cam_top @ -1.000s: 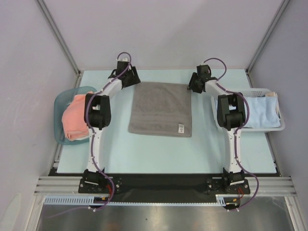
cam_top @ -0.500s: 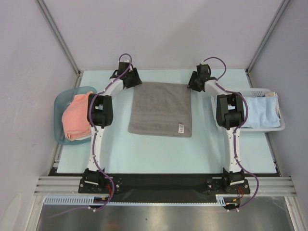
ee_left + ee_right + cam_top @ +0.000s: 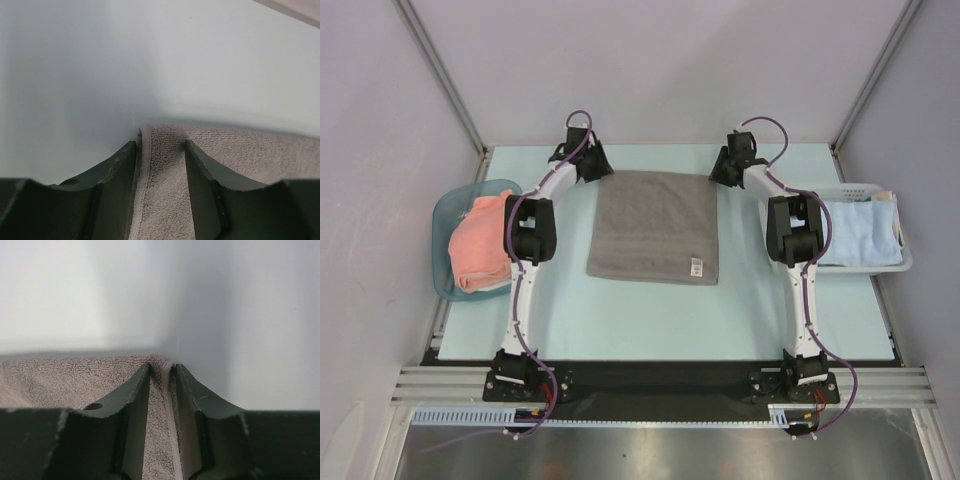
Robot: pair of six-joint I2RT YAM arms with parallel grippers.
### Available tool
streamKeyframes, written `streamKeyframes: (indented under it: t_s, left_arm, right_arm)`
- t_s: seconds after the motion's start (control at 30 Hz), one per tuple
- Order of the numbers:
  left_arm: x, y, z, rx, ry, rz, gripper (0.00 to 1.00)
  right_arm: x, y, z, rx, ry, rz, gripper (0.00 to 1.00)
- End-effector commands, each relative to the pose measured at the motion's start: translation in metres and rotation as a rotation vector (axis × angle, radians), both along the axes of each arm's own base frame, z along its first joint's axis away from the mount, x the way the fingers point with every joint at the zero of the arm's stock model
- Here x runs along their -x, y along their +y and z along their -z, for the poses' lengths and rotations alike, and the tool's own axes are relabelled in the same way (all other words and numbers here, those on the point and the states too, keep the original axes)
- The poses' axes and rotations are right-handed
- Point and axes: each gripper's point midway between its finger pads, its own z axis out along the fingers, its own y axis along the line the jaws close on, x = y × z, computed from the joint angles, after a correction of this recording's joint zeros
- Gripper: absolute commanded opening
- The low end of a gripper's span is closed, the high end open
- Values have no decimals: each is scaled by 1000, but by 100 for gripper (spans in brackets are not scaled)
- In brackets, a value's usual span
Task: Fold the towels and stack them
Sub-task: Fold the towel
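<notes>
A grey towel [image 3: 653, 228] lies flat in the middle of the table, its small white label [image 3: 696, 266] near the front right corner. My left gripper [image 3: 595, 168] is down at the towel's far left corner; in the left wrist view the grey towel [image 3: 165, 190] runs between the spread jaws of the left gripper [image 3: 161, 145], which is open. At the far right corner sits my right gripper [image 3: 723, 172]. In the right wrist view the right gripper [image 3: 162, 367] is closing around a raised ridge of the grey towel [image 3: 60, 377].
A salmon-pink towel [image 3: 480, 243] lies bunched in the translucent blue tub [image 3: 445, 215] at the left edge. A light blue towel [image 3: 860, 235] rests in the white lattice basket [image 3: 845, 190] on the right. Walls stand close behind and at both sides.
Both grippers have shifted slightly toward the towel's far corners and their jaws have narrowed. The right one is closing onto the towel's corner. The towel itself lies as before.
</notes>
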Motion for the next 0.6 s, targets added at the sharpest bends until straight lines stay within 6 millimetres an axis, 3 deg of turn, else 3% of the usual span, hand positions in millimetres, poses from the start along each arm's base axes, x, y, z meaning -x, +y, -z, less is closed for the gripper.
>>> streamKeyframes:
  t_s: [0.0,0.43,0.57]
  left_arm:
    - [3,2,12,34,46,-8,47]
    - [-6,1,8,133,-8,-28,32]
    - [-12,1,2,154,-36,-32,20]
  right_arm:
    - [-7,0,2,-11,-1,-1,30]
    - [-17,-4,-10,-22,-39,-12,4]
    - [-22,-2,-18,-26,-71,-29,0]
